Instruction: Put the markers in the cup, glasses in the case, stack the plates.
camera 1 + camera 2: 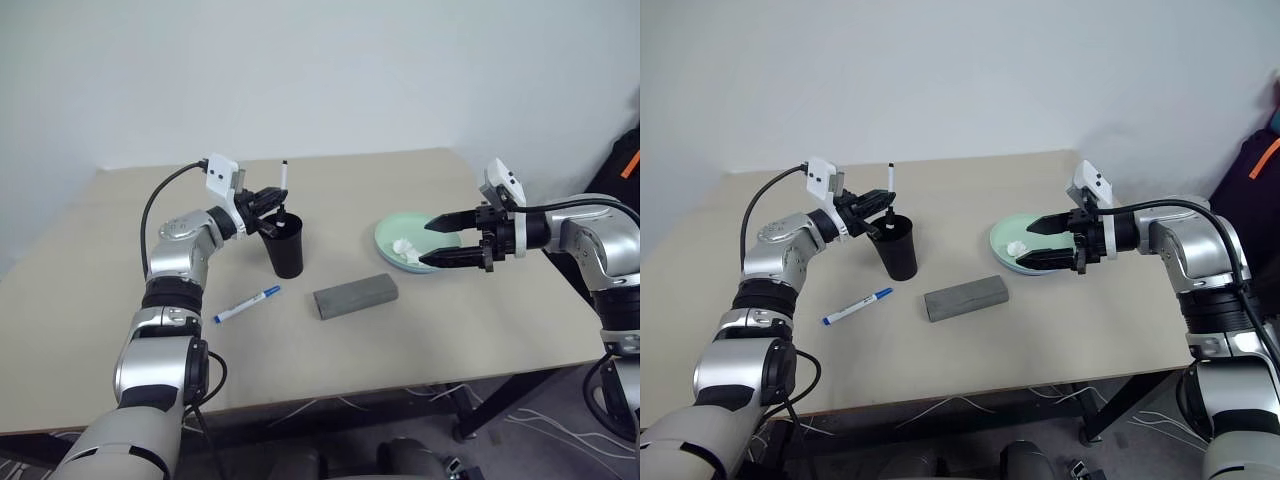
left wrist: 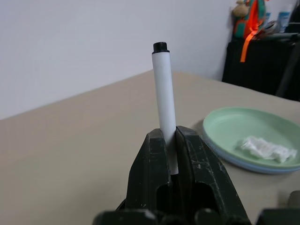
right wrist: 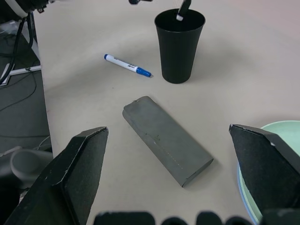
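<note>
Left eye view: left hand (image 1: 268,207) clamped on the black-capped marker (image 1: 284,176), held upright, its lower end hidden at the mouth of the black cup (image 1: 285,248) just below the fingertips. Blue-capped marker (image 1: 246,304) flat on the counter (image 1: 420,330), below and near that hand, beside the cup. Grey case (image 1: 355,295) closed, lying between the two hands. Right hand (image 1: 438,242) spread wide, holding nothing, fingertips over the near rim of the mint green plate (image 1: 393,232), with a crumpled white tissue (image 1: 405,248) just beside the lower finger.

Right eye view: same layout; green plate sitting on the light blue plate (image 1: 1012,265), only a thin blue edge showing under it.

Left wrist view: both fingers (image 2: 150,173) pressed tight on the white marker barrel, black end uppermost; stacked plates with tissue off to the side beyond the fingers.

Right wrist view: two fingers (image 3: 75,173) far apart, nothing between them; case directly ahead of the hand, cup and blue-capped marker farther out, green plate rim against the other finger's side.
</note>
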`<state>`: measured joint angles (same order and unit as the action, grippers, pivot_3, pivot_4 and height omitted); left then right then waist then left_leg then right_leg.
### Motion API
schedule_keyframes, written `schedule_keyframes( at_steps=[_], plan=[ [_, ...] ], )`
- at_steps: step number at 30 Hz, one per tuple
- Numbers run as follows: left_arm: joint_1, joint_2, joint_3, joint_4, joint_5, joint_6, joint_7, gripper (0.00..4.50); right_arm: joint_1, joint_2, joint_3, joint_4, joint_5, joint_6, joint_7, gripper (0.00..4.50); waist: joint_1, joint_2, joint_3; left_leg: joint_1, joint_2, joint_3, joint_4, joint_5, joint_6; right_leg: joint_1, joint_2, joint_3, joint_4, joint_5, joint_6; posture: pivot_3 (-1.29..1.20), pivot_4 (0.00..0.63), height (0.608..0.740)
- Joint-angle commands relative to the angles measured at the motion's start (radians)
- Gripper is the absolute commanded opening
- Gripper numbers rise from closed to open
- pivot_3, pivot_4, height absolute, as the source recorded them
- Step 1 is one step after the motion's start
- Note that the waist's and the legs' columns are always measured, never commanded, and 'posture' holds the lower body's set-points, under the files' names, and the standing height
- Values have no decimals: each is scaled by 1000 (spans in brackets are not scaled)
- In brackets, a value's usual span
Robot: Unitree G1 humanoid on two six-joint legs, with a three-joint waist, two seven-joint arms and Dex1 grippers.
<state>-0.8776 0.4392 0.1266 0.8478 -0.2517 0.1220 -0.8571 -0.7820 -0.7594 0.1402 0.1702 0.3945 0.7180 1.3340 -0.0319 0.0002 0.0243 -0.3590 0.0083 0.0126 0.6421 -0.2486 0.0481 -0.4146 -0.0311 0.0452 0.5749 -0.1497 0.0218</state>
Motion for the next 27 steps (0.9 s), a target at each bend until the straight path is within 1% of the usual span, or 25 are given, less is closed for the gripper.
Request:
schedule_keyframes(
  at_steps=[1,17,18,19,20,26,27],
  plan=[
    [-5,7,15,1,3,-45,0,28,-31,-6,-33,-26,20,-3,0,4500,1,0,0,0,0,0,0,0,0,0,0,0,0,0,0,0,0,732],
    [35,0,4,-36,-5,-4,-56,28,-36,1,-31,-18,18,-8,0,4500,6,0,0,0,0,0,0,0,0,0,0,0,0,0,0,0,0,732],
    [36,0,4,-37,-6,-1,-59,580,-37,1,-31,-18,18,-8,0,4500,5,0,0,0,0,0,0,0,0,0,0,0,0,0,0,0,0,732],
    [38,-1,4,-41,-9,3,-65,792,-37,1,-31,-18,18,-8,0,4500,5,0,0,0,0,0,0,0,0,0,0,0,0,0,0,0,0,732],
    [40,-1,5,-45,-11,6,-70,1185,-37,1,-31,-17,18,-8,0,4500,5,0,0,0,0,0,0,0,0,0,0,0,0,0,0,0,0,732],
    [52,4,9,-80,-21,45,-94,3205,-36,0,-32,-19,19,-6,-1,4500,5,0,0,0,0,0,0,0,0,0,0,0,0,0,0,0,0,732],
    [53,9,9,-92,-22,54,-98,3603,-36,0,-32,-19,19,-6,-1,4500,5,0,0,0,0,0,0,0,0,0,0,0,0,0,0,0,0,732]
  ],
)
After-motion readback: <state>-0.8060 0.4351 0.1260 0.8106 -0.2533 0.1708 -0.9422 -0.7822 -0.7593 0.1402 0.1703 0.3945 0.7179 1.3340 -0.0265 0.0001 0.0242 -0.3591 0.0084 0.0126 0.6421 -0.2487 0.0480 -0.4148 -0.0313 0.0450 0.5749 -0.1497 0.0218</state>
